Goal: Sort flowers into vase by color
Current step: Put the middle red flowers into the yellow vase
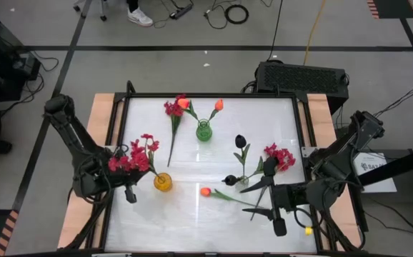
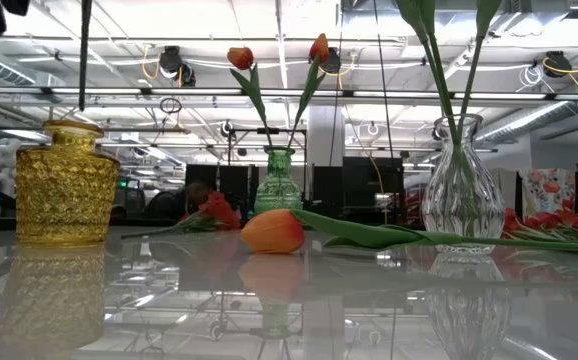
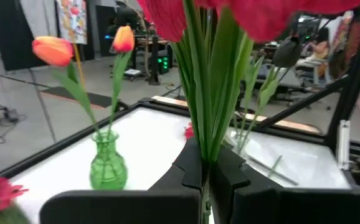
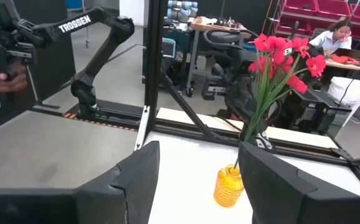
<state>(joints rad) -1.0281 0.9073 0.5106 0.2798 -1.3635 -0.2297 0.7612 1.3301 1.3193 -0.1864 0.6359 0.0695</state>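
The left gripper (image 1: 129, 187), fingers clenched on a crimson-pink flower spray (image 1: 136, 155), hangs beside the amber glass vase (image 1: 163, 181); the right gripper (image 1: 274, 214) hovers released above the white desk (image 1: 192, 221).

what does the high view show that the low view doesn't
Only the high view shows both grippers: the left gripper shut on a crimson spray whose stem reaches the yellow vase, and the open right gripper near the clear vase's black blooms. Only the low view shows the room's ceiling lights and the vases side-on. Both show the yellow vase, the green vase with two orange tulips, the clear vase and a loose orange tulip lying on the table.
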